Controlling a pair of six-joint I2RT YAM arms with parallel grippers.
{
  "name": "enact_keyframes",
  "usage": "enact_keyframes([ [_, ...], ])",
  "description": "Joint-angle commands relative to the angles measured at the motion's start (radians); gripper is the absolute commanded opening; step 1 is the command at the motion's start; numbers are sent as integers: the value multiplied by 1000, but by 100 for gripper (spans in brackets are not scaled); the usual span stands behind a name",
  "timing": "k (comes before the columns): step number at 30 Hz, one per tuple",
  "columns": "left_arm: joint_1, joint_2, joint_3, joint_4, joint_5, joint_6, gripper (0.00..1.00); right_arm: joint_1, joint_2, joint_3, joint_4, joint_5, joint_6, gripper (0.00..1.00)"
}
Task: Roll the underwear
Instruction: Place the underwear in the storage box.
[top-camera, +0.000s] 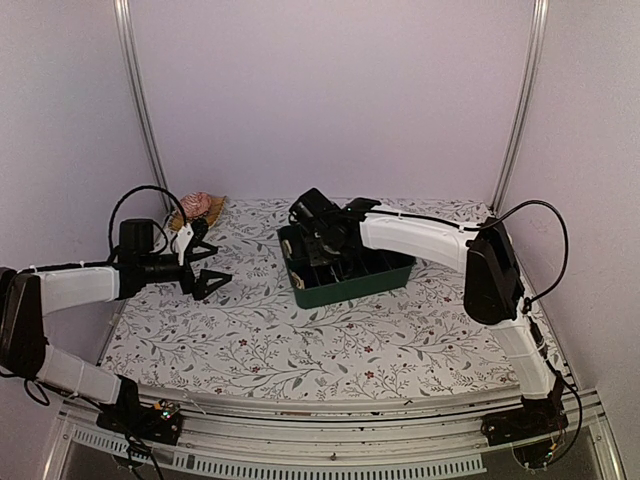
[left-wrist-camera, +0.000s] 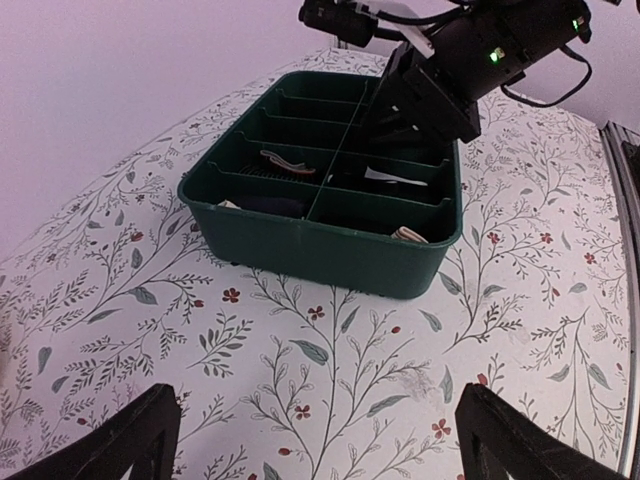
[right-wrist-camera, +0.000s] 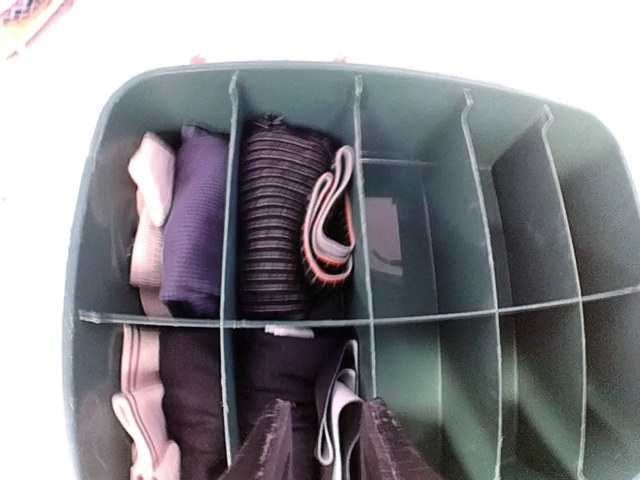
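Observation:
A dark green divided bin (top-camera: 352, 287) sits mid-table; it also shows in the left wrist view (left-wrist-camera: 320, 250) and the right wrist view (right-wrist-camera: 400, 85). My right gripper (top-camera: 325, 255) reaches down into it. In the right wrist view its fingers (right-wrist-camera: 265, 445) close around a rolled black underwear (right-wrist-camera: 285, 370) with a grey-white waistband (right-wrist-camera: 340, 420) in a near middle compartment. A rolled black striped underwear (right-wrist-camera: 275, 230) with a grey, red-edged waistband lies in the compartment beyond. My left gripper (top-camera: 205, 268) is open and empty above the floral tablecloth (left-wrist-camera: 320, 430), left of the bin.
Other rolls fill the bin's left compartments: a purple one (right-wrist-camera: 195, 225), a pink one (right-wrist-camera: 150, 200), and a black and pink pair (right-wrist-camera: 150, 400). The compartments on the right hold nothing. A pink object (top-camera: 200, 205) lies at the back left corner.

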Motion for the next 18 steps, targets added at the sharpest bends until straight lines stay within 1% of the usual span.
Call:
enact_keyframes([
  [1,12,14,17,10,1,-1,98,3,-26,-6,61,42,-58,15],
  [2,12,13,17,10,1,-1,99,3,10,-6,68,32,-63,13],
  [6,13,15,17,9,1,1,99,2,44,-8,89,2,-74,8],
  [18,15,15,17,7,7,2,99,-19,125,-25,115,-40,-71,8],
])
